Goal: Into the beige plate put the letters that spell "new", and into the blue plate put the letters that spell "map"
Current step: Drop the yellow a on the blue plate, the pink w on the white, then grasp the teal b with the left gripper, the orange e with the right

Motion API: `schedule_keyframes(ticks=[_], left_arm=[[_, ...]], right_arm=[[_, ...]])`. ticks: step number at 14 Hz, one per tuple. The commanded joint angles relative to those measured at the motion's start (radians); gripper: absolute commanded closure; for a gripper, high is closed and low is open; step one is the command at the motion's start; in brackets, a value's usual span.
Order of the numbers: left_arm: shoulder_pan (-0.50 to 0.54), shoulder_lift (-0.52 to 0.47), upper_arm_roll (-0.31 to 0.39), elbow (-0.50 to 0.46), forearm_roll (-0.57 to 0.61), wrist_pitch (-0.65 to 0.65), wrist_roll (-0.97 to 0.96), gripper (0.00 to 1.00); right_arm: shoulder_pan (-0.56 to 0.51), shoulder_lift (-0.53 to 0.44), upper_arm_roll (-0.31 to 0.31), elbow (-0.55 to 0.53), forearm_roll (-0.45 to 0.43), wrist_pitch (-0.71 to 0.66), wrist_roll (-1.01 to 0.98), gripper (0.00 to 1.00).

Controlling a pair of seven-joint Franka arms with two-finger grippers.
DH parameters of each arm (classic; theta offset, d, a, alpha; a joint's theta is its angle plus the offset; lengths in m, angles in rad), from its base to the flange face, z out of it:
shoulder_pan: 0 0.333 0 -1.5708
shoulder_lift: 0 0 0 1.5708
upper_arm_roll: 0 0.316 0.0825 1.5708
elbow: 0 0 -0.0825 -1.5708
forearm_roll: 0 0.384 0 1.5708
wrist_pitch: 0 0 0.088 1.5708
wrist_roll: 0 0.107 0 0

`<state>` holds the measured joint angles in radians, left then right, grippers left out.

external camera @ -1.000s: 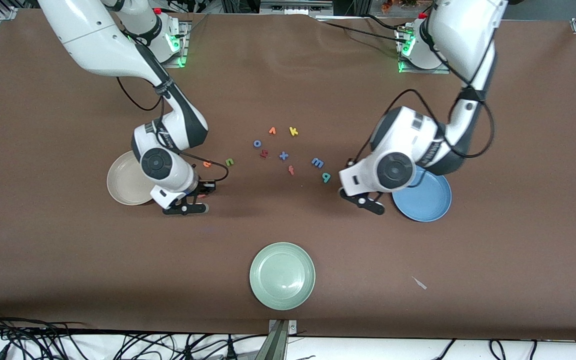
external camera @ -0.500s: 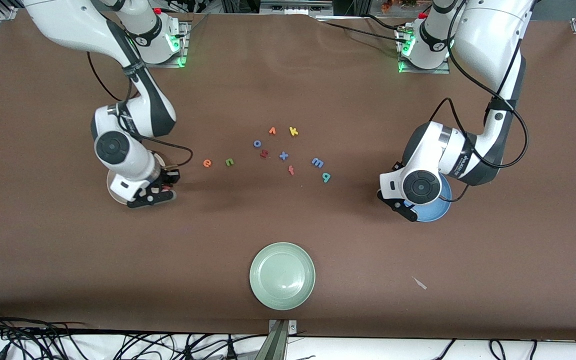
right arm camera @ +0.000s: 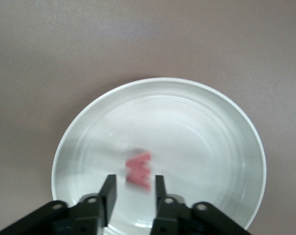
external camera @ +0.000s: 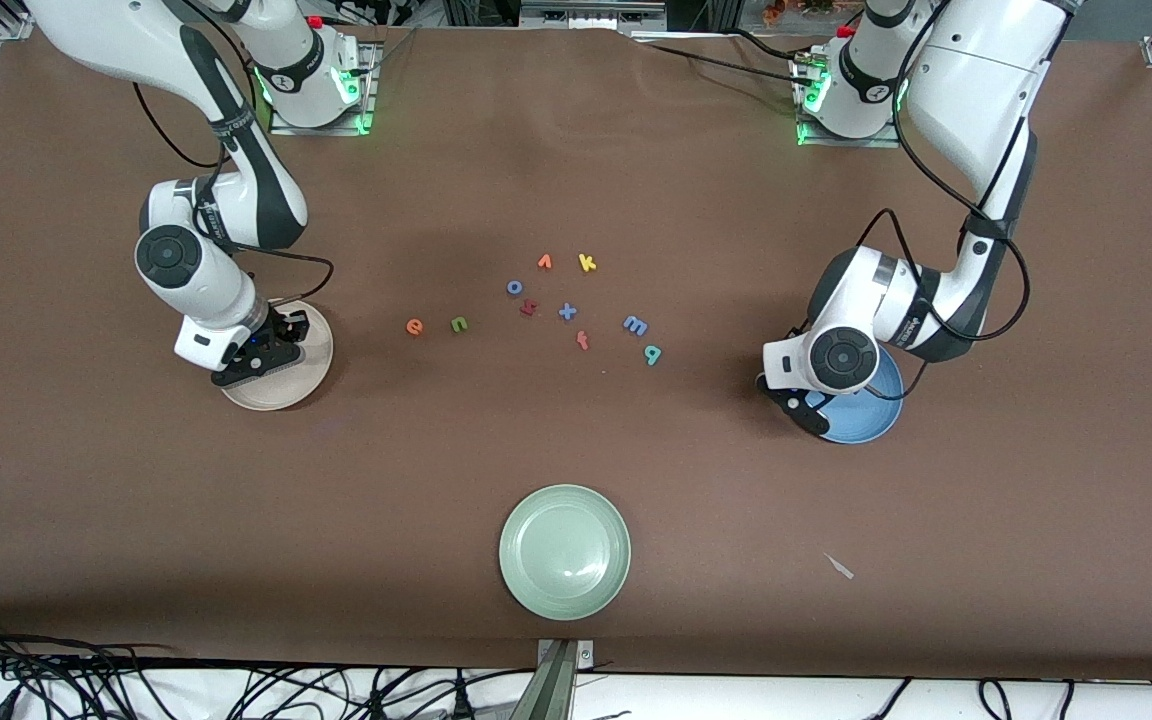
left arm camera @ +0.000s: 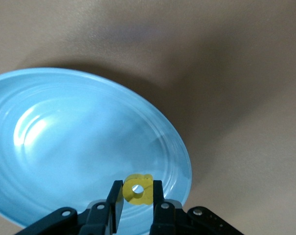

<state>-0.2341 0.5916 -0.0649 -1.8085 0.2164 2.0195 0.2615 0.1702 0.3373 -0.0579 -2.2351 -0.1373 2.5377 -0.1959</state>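
Between the fingers of the left gripper (left arm camera: 138,198) a yellow "a" (left arm camera: 138,188) is clamped, the jaws being closed on its flat sides with its ring showing between them. Directly beneath these jaws the blue plate (left arm camera: 64,142) is seen, the letter hanging over the plate's inner slope near the rim, so only a release is judged to be needed there.

At the right gripper (right arm camera: 135,188) the jaws are held slightly apart. A salmon "w" (right arm camera: 139,170) is seen in the gap, blurred, with a sliver of space showing beside it; it is judged to be loose and dropping rather than gripped. Straight below it the bowl of the beige plate (right arm camera: 211,142) is spread, well inside the rim, so the letter should come to rest in the plate.

Farther out from the right jaws, toward the table's middle, the orange "e" (external camera: 415,326) and the green "n" (external camera: 459,324) are laid side by side on the cloth, the "e" the closer of the two. The right arm is the nearer one for both. From the left jaws the teal "p" (external camera: 652,354) is reached first, the blue "m" (external camera: 635,324) just past it; these are nearer to the left arm.

Farthest from both, the pale green plate (external camera: 564,551) is left unused
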Motion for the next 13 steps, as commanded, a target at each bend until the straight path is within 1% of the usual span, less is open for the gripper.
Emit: schedule_keyframes(ticks=[1,3,4,5,6,9,10,11,13], left_arm=[[0.015,-0.07,-0.015,-0.049,0.034,0.019,0.015,0.0],[0.01,-0.114,-0.018,-0.023,0.021,-0.017,0.007,0.0],[0.004,-0.124,-0.019,0.003,0.012,-0.048,-0.008,0.0],[0.002,-0.124,-0.032,0.035,-0.001,-0.073,-0.025,0.0],[0.002,-0.122,-0.044,0.072,-0.044,-0.093,-0.059,0.0],[-0.028,-0.108,-0.047,0.109,-0.176,-0.093,-0.209,0.0],[-0.05,-0.083,-0.047,0.142,-0.214,-0.09,-0.273,0.0],[-0.076,-0.049,-0.047,0.196,-0.239,-0.09,-0.342,0.0],[-0.137,0.043,-0.047,0.323,-0.253,-0.09,-0.506,0.0]], right_arm=[[0.0,-0.034,0.016,0.0,0.017,-0.069,0.024,0.0],[0.0,-0.035,0.079,0.05,0.099,-0.157,0.088,0.0],[0.0,-0.035,0.091,0.066,0.126,-0.177,0.113,0.0],[0.002,-0.035,0.107,0.069,0.133,-0.177,0.131,0.0],[0.002,-0.035,0.121,0.071,0.134,-0.177,0.163,0.0],[0.002,-0.037,0.173,0.074,0.133,-0.168,0.3,0.0],[0.002,-0.035,0.185,0.074,0.133,-0.166,0.343,0.0],[0.005,-0.035,0.193,0.077,0.133,-0.165,0.378,0.0],[0.005,-0.035,0.234,0.077,0.133,-0.151,0.491,0.0]])
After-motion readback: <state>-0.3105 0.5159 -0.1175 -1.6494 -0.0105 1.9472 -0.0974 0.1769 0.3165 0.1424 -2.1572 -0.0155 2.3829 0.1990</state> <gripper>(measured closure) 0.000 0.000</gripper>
